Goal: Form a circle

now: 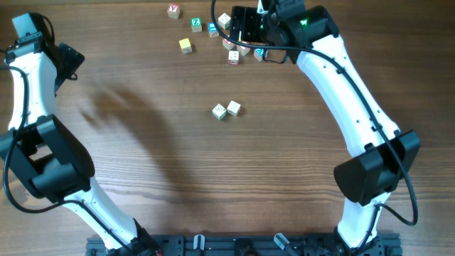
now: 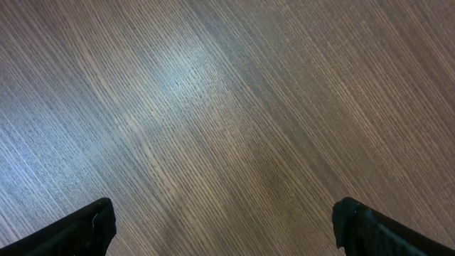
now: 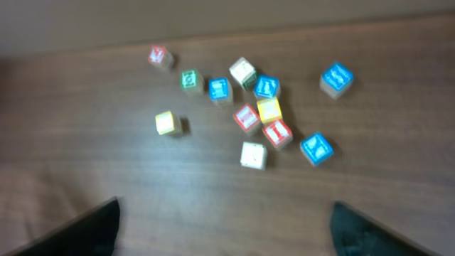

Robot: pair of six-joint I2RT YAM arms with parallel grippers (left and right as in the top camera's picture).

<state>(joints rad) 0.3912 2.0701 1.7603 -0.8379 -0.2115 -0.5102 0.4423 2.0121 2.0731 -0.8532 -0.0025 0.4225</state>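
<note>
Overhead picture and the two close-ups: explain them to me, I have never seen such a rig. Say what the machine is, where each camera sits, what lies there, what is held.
These are two white robot arms at a wooden table, seen from above. The other pictures come from cameras on the wrists, looking past each gripper's dark fingers. The left gripper hangs open over bare wood. The right gripper is open above a scatter of small letter cubes. Two pale cubes sit alone mid-table. Nothing is held.

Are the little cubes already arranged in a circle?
No: only two pale cubes sit side by side mid-table, while the other cubes lie loosely scattered near the far edge.
</note>
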